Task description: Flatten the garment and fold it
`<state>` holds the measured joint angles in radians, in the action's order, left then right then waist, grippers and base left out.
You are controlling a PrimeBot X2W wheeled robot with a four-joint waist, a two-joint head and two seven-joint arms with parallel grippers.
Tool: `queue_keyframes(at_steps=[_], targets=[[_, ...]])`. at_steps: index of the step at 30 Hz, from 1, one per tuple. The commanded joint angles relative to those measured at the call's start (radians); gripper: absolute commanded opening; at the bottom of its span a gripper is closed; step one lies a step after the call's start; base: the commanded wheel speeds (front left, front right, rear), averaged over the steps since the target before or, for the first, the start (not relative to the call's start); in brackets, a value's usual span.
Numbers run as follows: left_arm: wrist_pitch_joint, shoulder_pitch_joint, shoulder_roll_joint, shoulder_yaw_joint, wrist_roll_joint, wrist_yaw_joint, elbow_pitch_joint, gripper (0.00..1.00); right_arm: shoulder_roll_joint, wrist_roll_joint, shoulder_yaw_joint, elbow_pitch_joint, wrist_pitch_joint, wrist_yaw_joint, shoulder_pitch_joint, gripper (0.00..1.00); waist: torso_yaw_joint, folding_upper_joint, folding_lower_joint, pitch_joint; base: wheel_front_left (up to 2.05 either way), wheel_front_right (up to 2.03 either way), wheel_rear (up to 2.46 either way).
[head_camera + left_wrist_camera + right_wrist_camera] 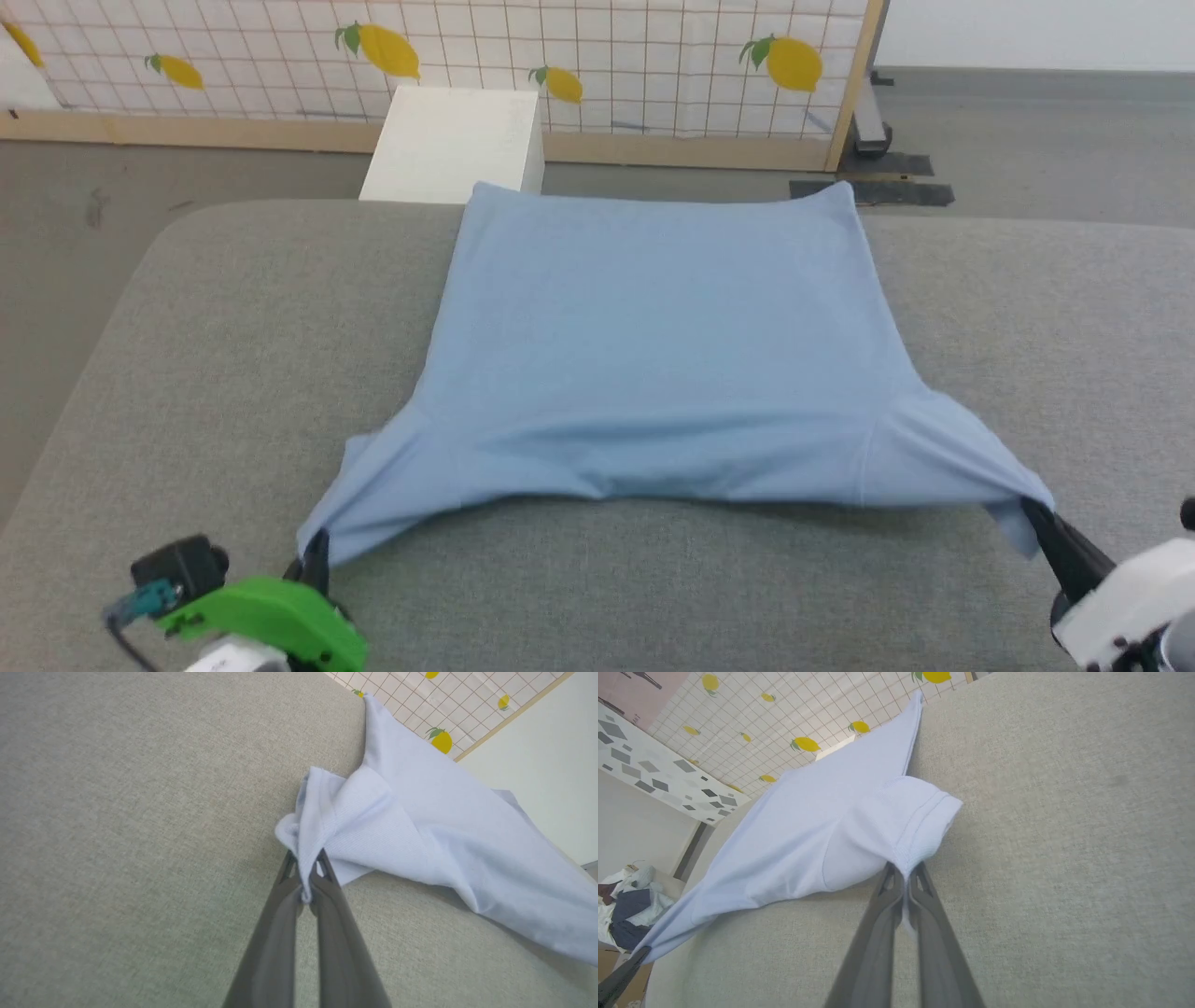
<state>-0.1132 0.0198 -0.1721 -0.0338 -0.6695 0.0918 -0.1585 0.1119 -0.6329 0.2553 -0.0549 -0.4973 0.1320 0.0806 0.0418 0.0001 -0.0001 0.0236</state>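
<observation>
The light-blue garment [653, 345] is spread over the grey table [233, 355], hem at the far edge, sleeves toward me. My left gripper [316, 551] is shut on the end of the near-left sleeve [327, 826], lifting it a little off the surface. At the near right, my right gripper [1038, 521] is shut on the end of the other sleeve [901, 826]. Between the two grips the near edge of the garment [798, 830] hangs taut above the table, casting a shadow. The left gripper's fingers [619, 975] also appear at the lower left of the right wrist view.
A white box [453, 140] stands on the floor just behind the table's far edge. A lemon-patterned grid screen [560, 56] runs along the back. A pile of clothes [626, 900] lies off to one side. Bare grey table surface extends left and right of the garment.
</observation>
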Motion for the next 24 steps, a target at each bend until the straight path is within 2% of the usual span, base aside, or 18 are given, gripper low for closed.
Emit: queue_keyframes(at_steps=[1, 7, 13, 19, 24], targets=[[-0.020, 0.042, -0.015, 0.010, -0.008, 0.019, 0.029, 0.00, -0.005, 0.002, 0.013, -0.019, -0.019, -0.001, 0.025, 0.00, -0.009, -0.0001, 0.0001, -0.014, 0.00, 0.00, 0.00], [-0.148, 0.179, -0.047, 0.020, -0.012, 0.107, 0.171, 0.00, -0.020, 0.016, 0.063, -0.112, -0.142, -0.001, 0.112, 0.00, -0.018, -0.0001, 0.0001, -0.025, 0.00, 0.00, 0.00], [-0.256, 0.219, -0.101, -0.014, 0.039, 0.163, 0.249, 0.00, -0.009, 0.082, 0.070, -0.178, -0.267, -0.001, 0.132, 0.00, -0.023, -0.0001, 0.0001, -0.012, 0.00, 0.00, 0.00], [-0.344, 0.149, -0.163, -0.088, 0.104, 0.151, 0.214, 0.00, 0.077, 0.206, -0.057, -0.169, -0.414, -0.001, 0.051, 0.00, -0.026, -0.0001, 0.0001, 0.022, 0.00, 0.00, 0.00], [-0.369, 0.078, -0.167, -0.128, 0.114, 0.123, 0.158, 0.00, 0.113, 0.277, -0.149, -0.100, -0.537, -0.001, -0.024, 0.00, -0.019, -0.0001, 0.0001, 0.053, 0.00, 0.00, 0.00]])
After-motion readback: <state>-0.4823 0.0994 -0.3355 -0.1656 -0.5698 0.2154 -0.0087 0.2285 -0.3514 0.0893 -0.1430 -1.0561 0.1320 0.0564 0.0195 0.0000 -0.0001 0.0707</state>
